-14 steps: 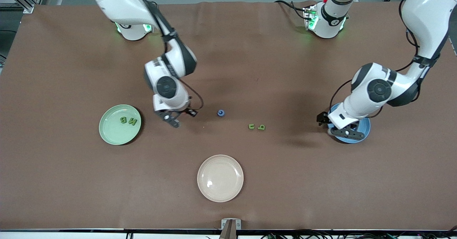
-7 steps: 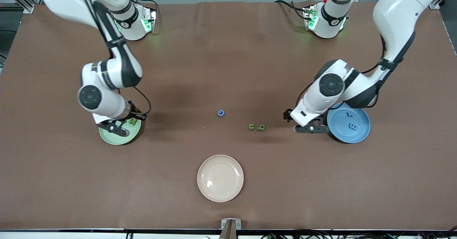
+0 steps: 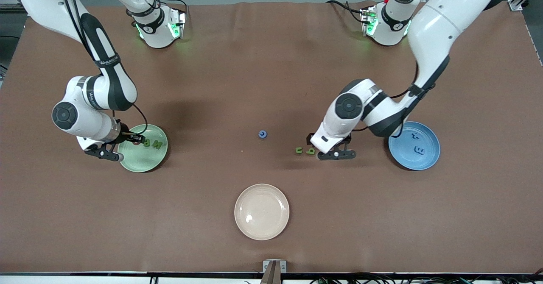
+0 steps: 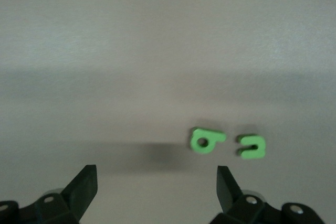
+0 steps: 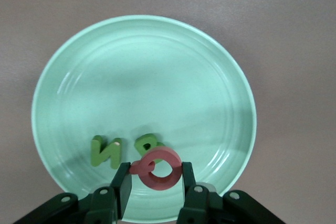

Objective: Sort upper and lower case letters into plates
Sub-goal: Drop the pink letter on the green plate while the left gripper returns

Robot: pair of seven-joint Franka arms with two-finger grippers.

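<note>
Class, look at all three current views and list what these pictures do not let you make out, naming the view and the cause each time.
- Front view: blue letter on the table, too small to read.
- Front view: two pieces in the blue plate, too small to identify.
- Front view: red letter in the right pincer, hidden by the wrist.
- Right wrist view: second green letter in the green plate, partly covered by the red letter.

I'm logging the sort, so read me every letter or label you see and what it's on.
"N", "B": green letters in the pale green plate.
"Q", probably: red letter in the right pincer, over that plate.
"b"/"q", "n"/"u": green pair on the table by the left pincer.
Blue letter on the table, two in the blue plate: too small.
</note>
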